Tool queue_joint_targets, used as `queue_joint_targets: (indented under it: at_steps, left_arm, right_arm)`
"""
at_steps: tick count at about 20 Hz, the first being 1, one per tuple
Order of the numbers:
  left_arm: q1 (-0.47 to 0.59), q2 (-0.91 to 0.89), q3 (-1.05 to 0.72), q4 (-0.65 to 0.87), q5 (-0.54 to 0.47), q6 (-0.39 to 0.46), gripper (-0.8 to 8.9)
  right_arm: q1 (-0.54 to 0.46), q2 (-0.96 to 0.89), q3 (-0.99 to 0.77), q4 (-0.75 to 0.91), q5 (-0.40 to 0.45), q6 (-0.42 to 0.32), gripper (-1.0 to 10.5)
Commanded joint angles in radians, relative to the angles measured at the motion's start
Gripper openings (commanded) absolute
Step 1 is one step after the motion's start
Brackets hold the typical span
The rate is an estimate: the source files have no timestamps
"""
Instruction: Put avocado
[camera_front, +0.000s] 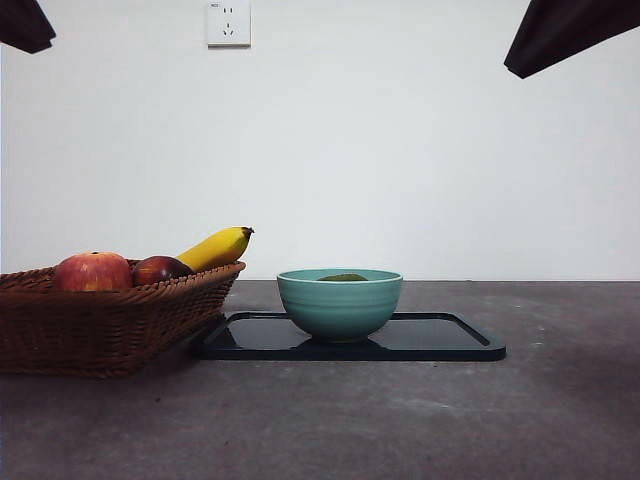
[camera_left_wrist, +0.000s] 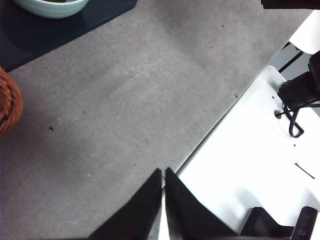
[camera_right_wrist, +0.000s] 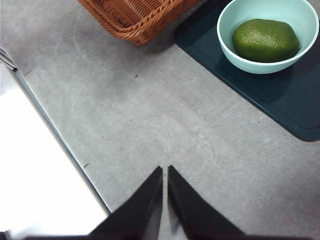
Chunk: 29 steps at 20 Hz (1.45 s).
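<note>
Now the avocado (camera_right_wrist: 265, 40) lies inside a light blue-green bowl (camera_front: 340, 303). From the front view only its green top peeks over the bowl's rim. The bowl stands on a flat black tray (camera_front: 440, 340), and the tray lies on the bench (camera_front: 400, 420).

The bench top is gray and dull, with small dark specks and faint round rub marks on it. Behind it is a plain white wall (camera_front: 420, 150) with a white power socket (camera_front: 228, 22) high up.

Just beside the tray stands a brown woven basket (camera_front: 100, 325). It holds a red apple (camera_front: 93, 272), a dark red round fruit (camera_front: 160, 269) and a yellow banana (camera_front: 215, 247) that leans up over the basket's rim.

Both arms wait high up, well apart from the bowl. In the front view they show only as black tips at the top corners.

The left hand (camera_left_wrist: 163, 172) hangs over the bench near its edge. Its two black jaws are pressed close together and grip nothing. Past that edge there is a white floor (camera_left_wrist: 250, 150) with some black things on it that I cannot make out.

The right hand (camera_right_wrist: 164, 170) hangs over the bare gray bench, near another edge. Its jaws are also pressed close together, with nothing between them.
</note>
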Motion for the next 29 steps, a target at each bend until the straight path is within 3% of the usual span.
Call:
queue_joint_targets:
  at_steps: [1, 8, 10, 12, 15, 18, 22, 29]
  left_arm:
    - [-0.006, 0.003, 0.006, 0.010, 0.002, 0.011, 0.09]
    - [-0.006, 0.003, 0.006, 0.010, 0.002, 0.012, 0.09]
    - [0.008, -0.011, 0.006, 0.047, -0.046, 0.074, 0.09]
    - [0.066, -0.057, 0.005, 0.181, -0.124, 0.166, 0.09]
    - [0.207, -0.170, -0.035, 0.451, -0.148, 0.218, 0.09]
    - [0.358, -0.323, -0.166, 0.708, -0.251, 0.243, 0.09]
    - [0.479, -0.504, -0.391, 0.883, -0.417, 0.243, 0.09]
    - [0.557, -0.696, -0.706, 0.952, -0.451, 0.232, 0.09]
  right_arm:
    - [0.009, 0.008, 0.011, 0.006, -0.002, 0.010, 0.1]
    - [0.009, 0.008, 0.011, 0.006, -0.002, 0.010, 0.1]
    - [0.009, 0.008, 0.011, 0.006, -0.002, 0.010, 0.1]
    - [0.009, 0.008, 0.011, 0.006, -0.002, 0.010, 0.1]
    - [0.009, 0.008, 0.011, 0.006, -0.002, 0.010, 0.1]
    - [0.009, 0.008, 0.011, 0.006, -0.002, 0.010, 0.1]
    - [0.009, 0.008, 0.011, 0.006, -0.002, 0.010, 0.1]
    - [0.009, 0.008, 0.011, 0.006, -0.002, 0.010, 0.1]
